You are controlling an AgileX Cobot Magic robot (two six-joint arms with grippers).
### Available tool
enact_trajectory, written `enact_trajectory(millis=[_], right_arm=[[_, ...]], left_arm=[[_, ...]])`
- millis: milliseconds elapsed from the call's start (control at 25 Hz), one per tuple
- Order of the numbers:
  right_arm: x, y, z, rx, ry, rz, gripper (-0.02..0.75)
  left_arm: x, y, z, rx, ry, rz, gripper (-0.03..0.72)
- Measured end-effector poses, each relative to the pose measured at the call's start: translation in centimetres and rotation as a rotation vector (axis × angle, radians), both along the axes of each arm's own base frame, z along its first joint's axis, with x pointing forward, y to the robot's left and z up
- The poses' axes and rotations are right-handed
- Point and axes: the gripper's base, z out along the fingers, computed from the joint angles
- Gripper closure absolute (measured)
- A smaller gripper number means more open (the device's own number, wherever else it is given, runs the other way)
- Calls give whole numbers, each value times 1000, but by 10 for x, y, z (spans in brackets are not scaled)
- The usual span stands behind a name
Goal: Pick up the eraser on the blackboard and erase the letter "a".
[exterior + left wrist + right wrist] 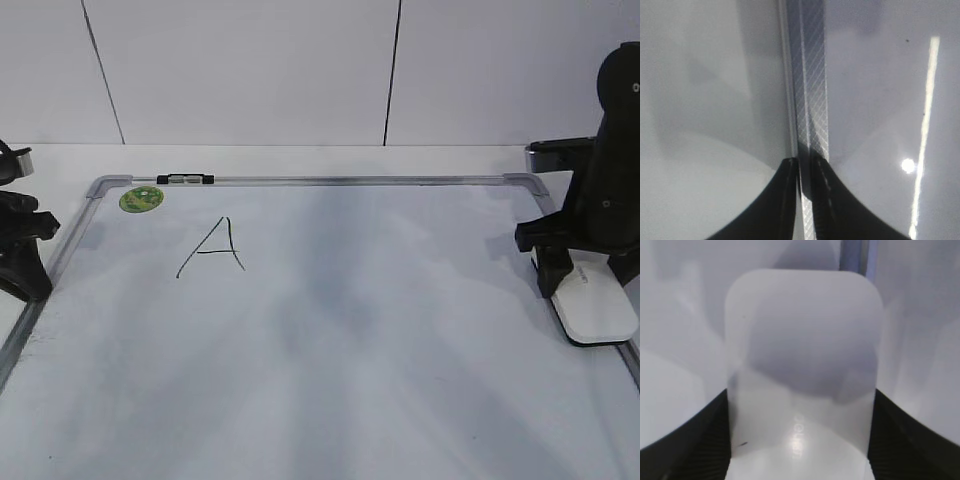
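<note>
We see the blackboard point(330, 330), a white board in a silver frame, lying flat and filling most of the exterior view, with a round green sticker point(141, 199) in its far left corner and a small black-and-clear clip point(185, 180) on the far frame rail. A capital "A" point(213, 248) in black marker stands just below the sticker; we cannot find a lowercase "a" anywhere on the visible surface. The eraser point(597, 307) lies at the board's right edge, its white top up and a dark base showing along its rim. The right gripper point(800, 440) stands over it with its jaws spread wide, one dark finger point(690, 445) pressed to each long side of the eraser point(802, 370), so it has the block between them; whether the eraser is off the board we cannot tell. At the left edge, the left gripper point(805, 200) has its jaws drawn nearly together, and in its wrist view the board's frame rail point(812, 90) runs straight between their tips; we cannot tell whether they pinch it.
</note>
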Motion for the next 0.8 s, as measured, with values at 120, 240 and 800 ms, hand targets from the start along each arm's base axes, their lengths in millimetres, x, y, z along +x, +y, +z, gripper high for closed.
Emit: enact_trajectory(millis=[120,240,800], right_arm=[[1,0,0,3,-11,0,166],[1,0,0,3,-11,0,163],[6,0,5,-12,-13,4,73]], left_arm=[[0,0,0,0,0,0,618],[0,0,0,0,0,0,618],[0,0,0,-1,0,1,619]])
